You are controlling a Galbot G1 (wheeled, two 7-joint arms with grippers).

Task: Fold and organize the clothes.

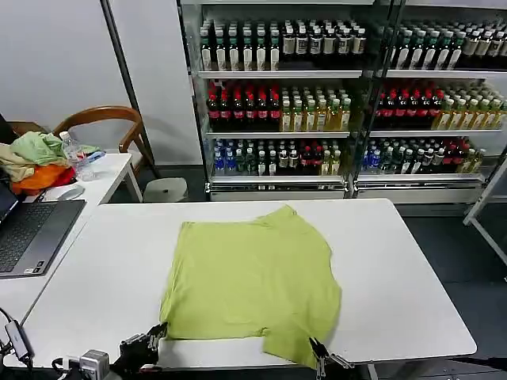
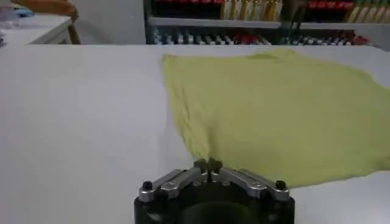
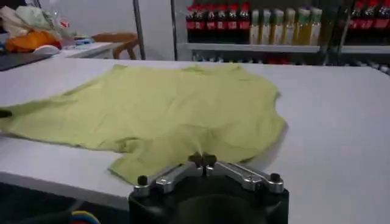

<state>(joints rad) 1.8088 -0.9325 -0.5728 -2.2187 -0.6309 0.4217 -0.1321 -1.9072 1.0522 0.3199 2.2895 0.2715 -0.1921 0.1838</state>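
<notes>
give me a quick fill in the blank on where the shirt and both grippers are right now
1. The lime T-shirt lies spread on the white ____.
2. The left gripper is shut on the shirt's near ____ corner.
3. The right gripper is ____ on the shirt's near edge.
4. Behind the table, the shelves are stocked with ____.

Missing words: table; left; shut; bottles

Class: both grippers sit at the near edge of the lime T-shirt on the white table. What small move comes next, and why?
Probably lift both pinched spots slightly: the left gripper and right gripper look shut on the lime yellow-green cotton T-shirt, lying flat on the white table.
</notes>
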